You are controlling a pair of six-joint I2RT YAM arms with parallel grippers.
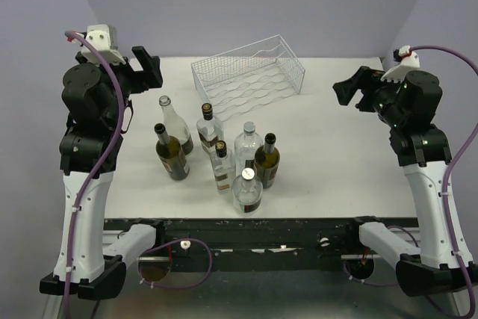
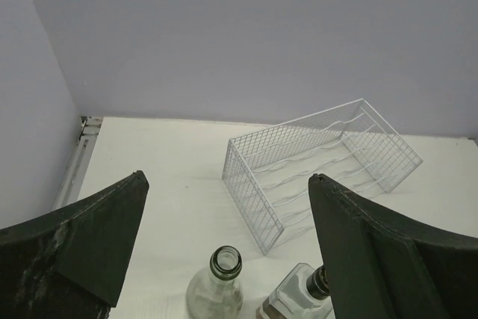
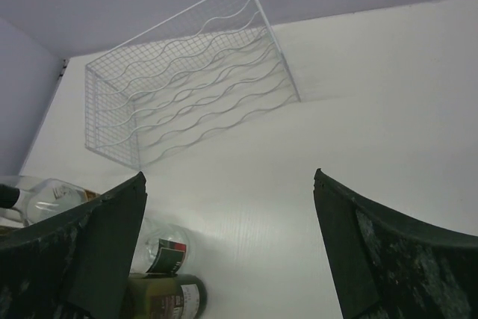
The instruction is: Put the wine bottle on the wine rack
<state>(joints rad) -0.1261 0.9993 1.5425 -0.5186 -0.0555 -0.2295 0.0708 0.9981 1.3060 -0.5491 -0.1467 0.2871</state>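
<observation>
The white desk (image 1: 336, 155) fills the middle of the top view. Its near edge runs along the bottom, where a black rail carries the arm bases, and its far edge meets the pale lilac wall (image 1: 246, 5) at the top.

The wine rack (image 1: 249, 74) stands in the upper middle, close to that far edge and turned a little slantwise. It is a white wire basket, rectangular, with low mesh walls and wavy wire rows across its floor.

A strip of desk separates the rack from a group of bottles standing upright in the centre and lower centre. To the right of the group a wide stretch of white surface reaches up to the right arm. On the left side the bottles stand nearer to the left arm.

The dark wine bottle (image 1: 267, 160), with a black cap and a pale label, is at the right side of the group. A second dark bottle (image 1: 171, 155) is at its left side. The others are of clear glass, and the round bottle with a silver cap (image 1: 247, 190) is closest to the near edge.

The left pincer (image 1: 149, 69) hangs near the far left corner of the desk, its jaws wide apart and holding nothing. The right pincer (image 1: 345, 92) hangs in the upper right, also spread wide and empty. Each wrist camera sees the rack between its own fingers, well apart from them.
</observation>
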